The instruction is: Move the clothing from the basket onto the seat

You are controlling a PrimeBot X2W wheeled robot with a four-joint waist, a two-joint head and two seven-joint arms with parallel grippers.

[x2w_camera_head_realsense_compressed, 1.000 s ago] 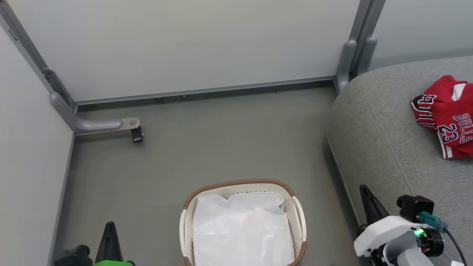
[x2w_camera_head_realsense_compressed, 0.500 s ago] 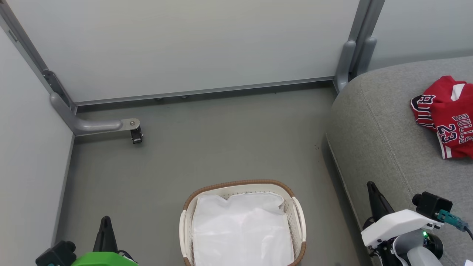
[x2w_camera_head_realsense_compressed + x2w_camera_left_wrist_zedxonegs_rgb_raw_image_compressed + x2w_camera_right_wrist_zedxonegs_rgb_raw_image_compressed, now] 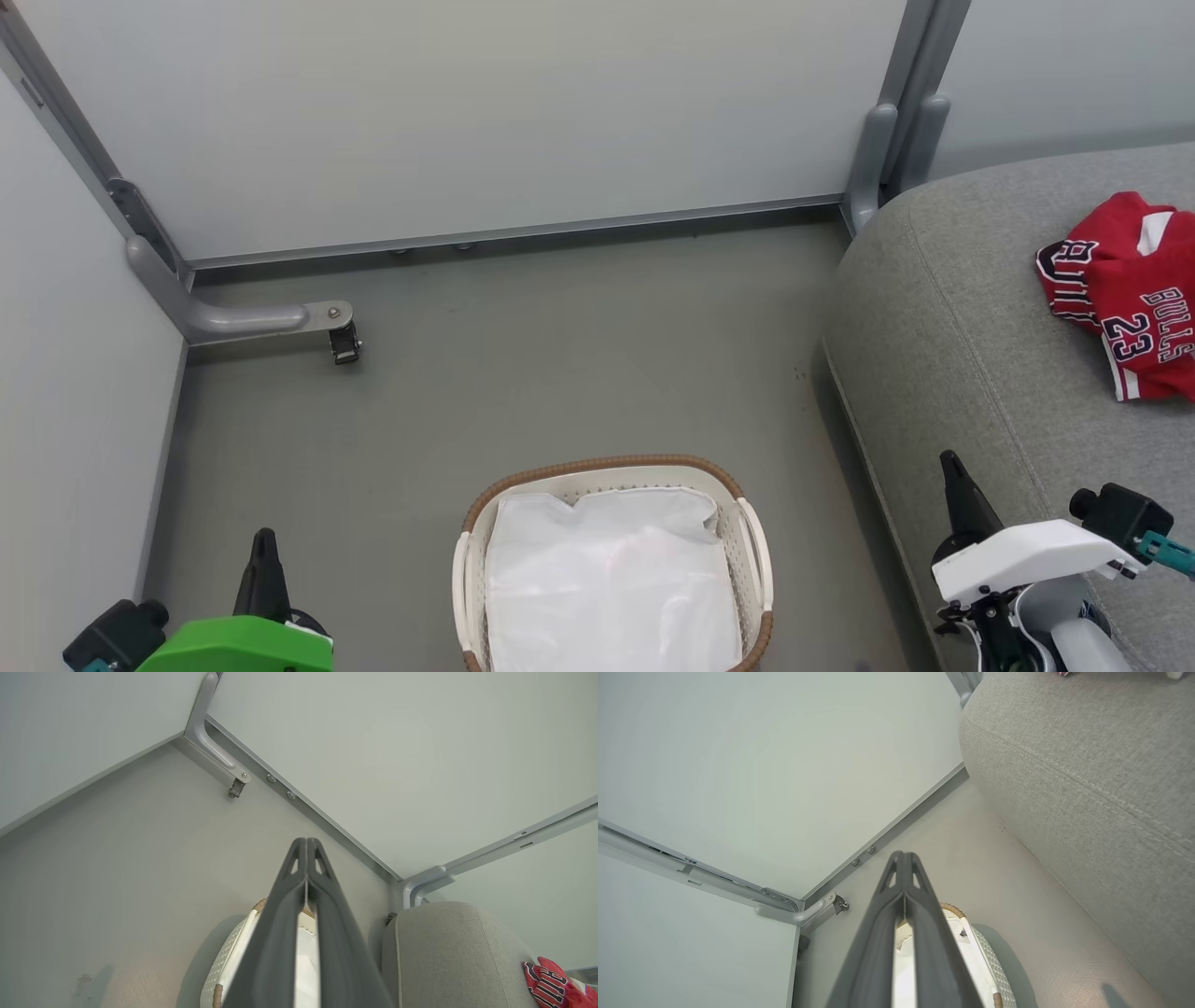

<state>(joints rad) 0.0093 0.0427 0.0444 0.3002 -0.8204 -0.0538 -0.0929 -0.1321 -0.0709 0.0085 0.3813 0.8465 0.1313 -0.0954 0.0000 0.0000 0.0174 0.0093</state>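
The clothing [image 3: 1125,299]: lies crumpled on top of the seat [image 3: 943,308], at the right edge of the head view, partly cut by the frame. Looks like two red pieces in one heap, with BULLS 23 readable on the nearer one. Rests well away from the seat's rounded end, so seems unlikely to slide down to the floor [image 3: 523,355] by itself. Cannot tell the heap's extent beyond the frame.

The basket [image 3: 607,464]: stands on the floor near the seat, apart from it, with nothing red visible inside, only the white liner [image 3: 611,579]. Judged done, or almost. Main danger from here: taking the liner for a garment, pinching it and pulling it out, perhaps tipping the light basket with it. Cannot rule out something small hidden under the liner folds.

The left gripper [image 3: 264,546]: hangs low, to the left of the basket, jaws pressed fully together, holding nothing. The right gripper [image 3: 952,467]: shows against the seat's near side, jaws also fully together, nothing between them; cannot tell the gap to the fabric. Possible trouble there: snagging the woven cover during a sideways sweep with the closed fingers, or dragging the heap off the seat; on a careless descent, knocking the basket rim.
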